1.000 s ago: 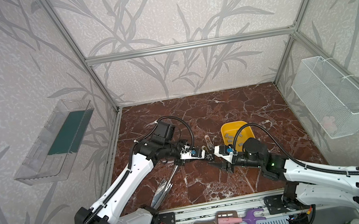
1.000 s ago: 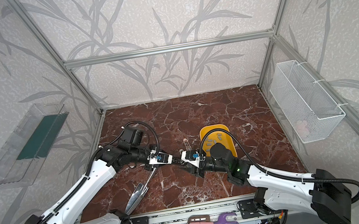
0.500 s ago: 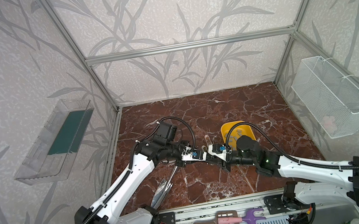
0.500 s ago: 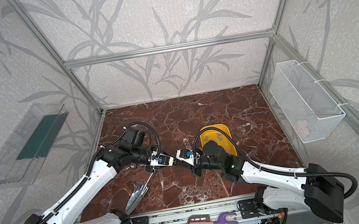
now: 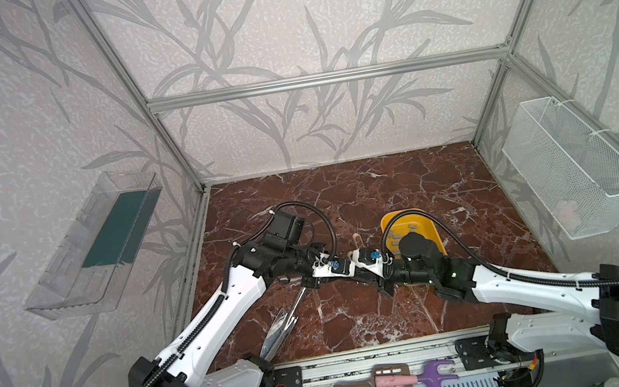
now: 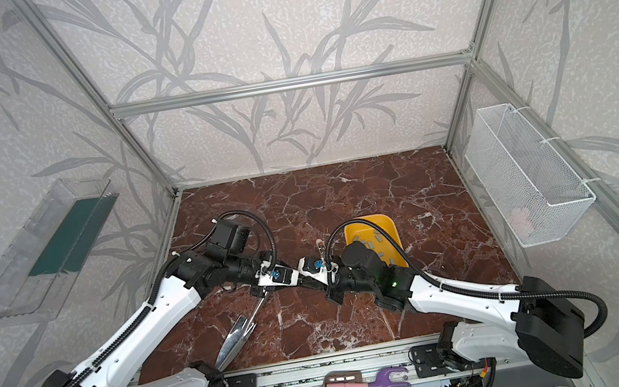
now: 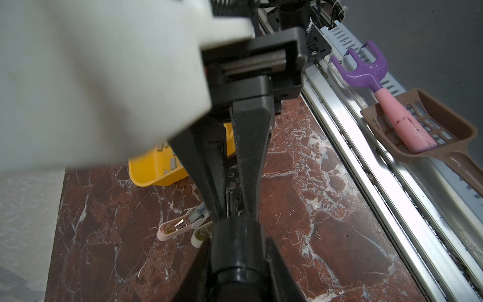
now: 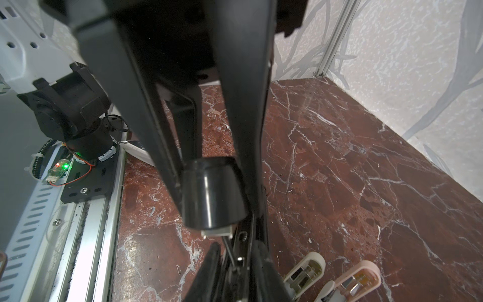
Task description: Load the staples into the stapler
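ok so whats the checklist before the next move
1. Left gripper jaws clamped on the black stapler: ok.
2. Right gripper jaws closed on the thin rail: ok.
3. Staples on hand in the yellow tray: ok.
4. Staple strip in the rail: cannot tell.
5. Clearance from the pink mini stapler and white mini stapler lying open nearby: cannot tell.

Red marble tabletop [image 5: 382, 183] — bearing yellow tray [image 5: 399, 214], pink stapler [image 8: 358, 277], white stapler [image 8: 305, 269].
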Available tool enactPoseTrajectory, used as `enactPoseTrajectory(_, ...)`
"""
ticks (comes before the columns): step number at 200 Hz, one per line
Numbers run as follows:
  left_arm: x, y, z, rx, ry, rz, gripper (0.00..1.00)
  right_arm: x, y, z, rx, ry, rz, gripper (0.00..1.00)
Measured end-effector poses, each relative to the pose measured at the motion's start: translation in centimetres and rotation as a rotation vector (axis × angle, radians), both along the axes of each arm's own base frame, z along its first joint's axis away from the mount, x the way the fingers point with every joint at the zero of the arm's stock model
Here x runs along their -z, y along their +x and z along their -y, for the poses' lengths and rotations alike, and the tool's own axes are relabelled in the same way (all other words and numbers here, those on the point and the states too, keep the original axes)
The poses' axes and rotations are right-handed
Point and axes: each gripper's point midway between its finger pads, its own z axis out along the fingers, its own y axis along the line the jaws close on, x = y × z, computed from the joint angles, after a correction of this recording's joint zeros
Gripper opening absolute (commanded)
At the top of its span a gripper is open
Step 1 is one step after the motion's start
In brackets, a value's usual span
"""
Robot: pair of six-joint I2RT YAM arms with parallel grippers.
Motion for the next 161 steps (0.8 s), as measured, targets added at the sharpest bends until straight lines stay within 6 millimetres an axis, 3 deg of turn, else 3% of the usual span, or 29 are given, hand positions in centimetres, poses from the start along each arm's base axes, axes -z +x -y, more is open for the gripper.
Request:
enactPoseTrajectory(63, -0.9, -0.5, 0.3, 0.02, -0.04, 0.003, 0.0, 1.0, 0.1, -0.1, 0.012, -0.033, -0.011, 0.26)
enactPoseTrajectory(103, -1.1, -0.7, 0.4, 0.028, -0.052, -0.004, 0.0, 1.5, 0.2, -0.2, 0.019, -0.054, -0.012, 0.31)
enactPoseTrajectory(161, -1.6, -0.3, 0.0, 0.013, -0.075, -0.003, 0.0, 1.3, 0.6, -0.2, 0.039, -0.102, 0.006, 0.33)
